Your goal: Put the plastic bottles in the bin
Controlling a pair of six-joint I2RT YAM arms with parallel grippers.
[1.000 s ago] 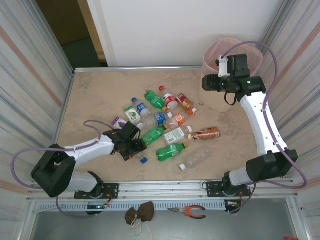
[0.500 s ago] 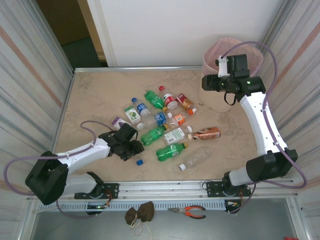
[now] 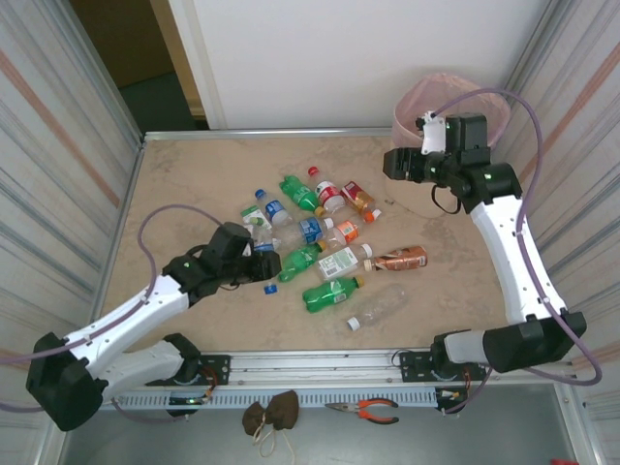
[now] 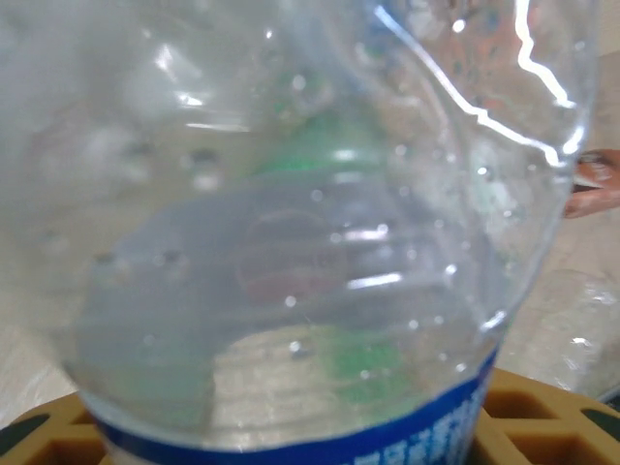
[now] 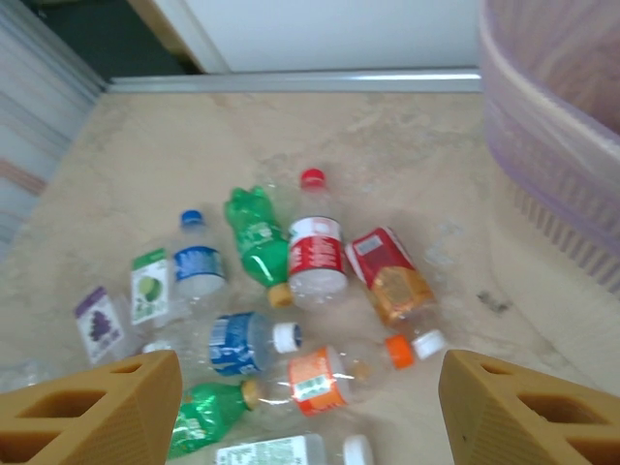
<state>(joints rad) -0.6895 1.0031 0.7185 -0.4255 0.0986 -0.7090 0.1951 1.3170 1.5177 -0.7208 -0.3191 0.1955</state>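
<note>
Left jaws clamp a clear bottle

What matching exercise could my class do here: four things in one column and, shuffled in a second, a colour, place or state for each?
Column one
1. tall beige plastic bin with a pink mesh rim
2. clear plastic bottle with a red label
3. clear plastic bottle with a blue label, close to the left wrist camera
4. right gripper

Column two
A. open, holding nothing
B. red cap
C. stands at the far right corner of the table
D. clamped in the left gripper

Pairs: 1-C, 2-B, 3-D, 4-A
</note>
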